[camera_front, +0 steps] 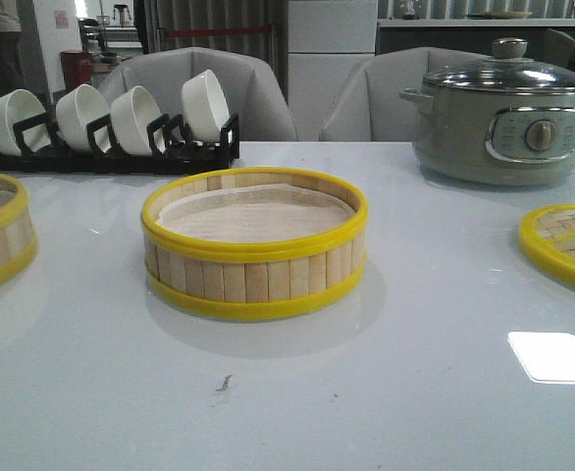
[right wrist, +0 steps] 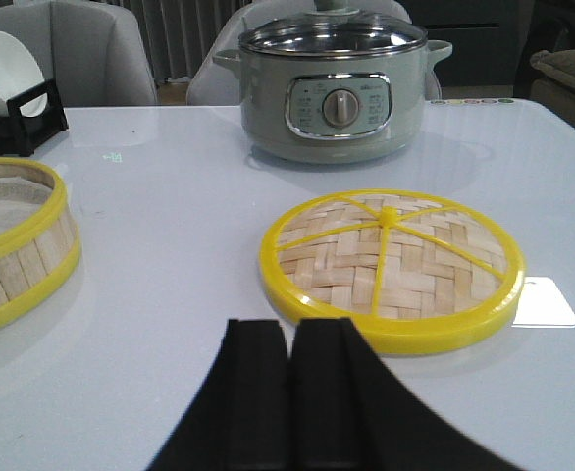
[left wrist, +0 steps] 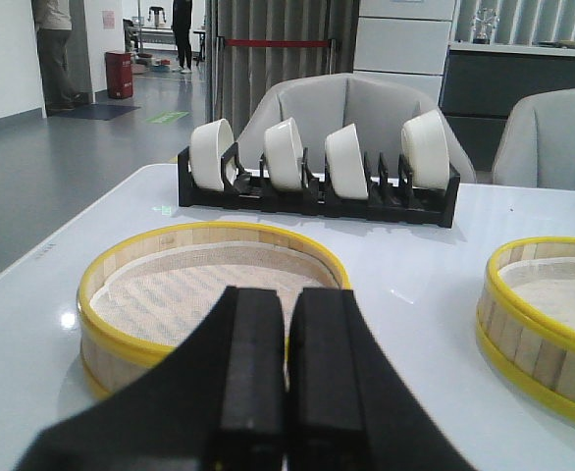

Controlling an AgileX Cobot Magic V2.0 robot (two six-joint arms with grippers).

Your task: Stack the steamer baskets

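Behind centre basket (camera_front: 254,247): bowl rack (camera_front: 111,147), electric pot (camera_front: 503,123).

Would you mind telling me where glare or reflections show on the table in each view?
Front view: a bright white glare patch on the table near the lid. Right wrist view: the same patch beside the lid. Left wrist view: only a small bright spot near the basket.

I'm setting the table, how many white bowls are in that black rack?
4, tilted on their sides in the black rack at the table's far left: first bowl at the left end, second bowl, third bowl, fourth bowl at the right end. None looks hidden.
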